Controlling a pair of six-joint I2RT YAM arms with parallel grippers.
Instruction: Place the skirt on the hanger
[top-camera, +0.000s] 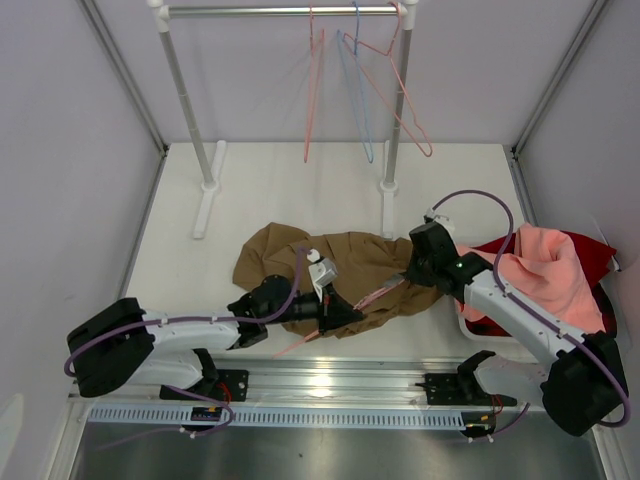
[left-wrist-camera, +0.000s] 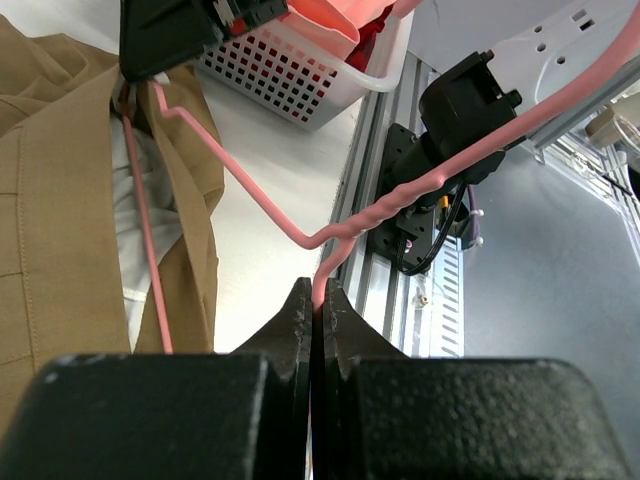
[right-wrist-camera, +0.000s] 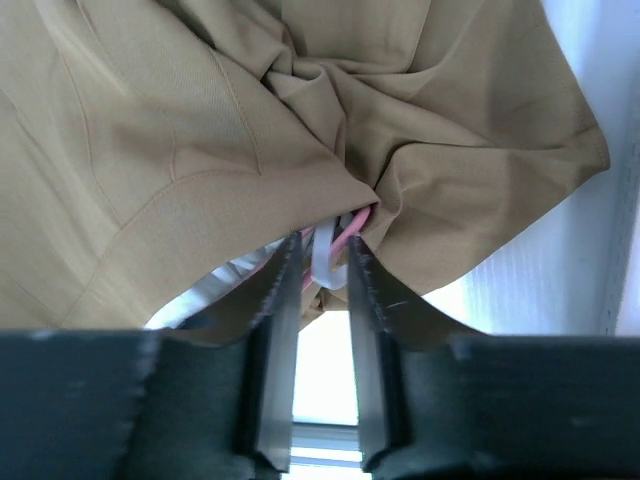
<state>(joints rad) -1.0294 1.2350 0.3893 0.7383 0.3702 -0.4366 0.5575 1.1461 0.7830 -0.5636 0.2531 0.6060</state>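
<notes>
Skirt (top-camera: 300, 255) lay crumpled in the middle of the table (top-camera: 260, 190), between the 2 arms. At its near edge, the left gripper (left-wrist-camera: 318, 300) was clamped on the hanger (left-wrist-camera: 420, 193), just below the twisted neck. The right gripper (right-wrist-camera: 325, 245) stood narrowly parted at the skirt's right hem, straddling pink wire; whether it pinched anything could not be told.

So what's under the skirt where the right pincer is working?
Under a fold of the skirt, a short stretch of pink hanger and pale lining show at the right pincer. How far the hanger runs beneath is covered.
</notes>
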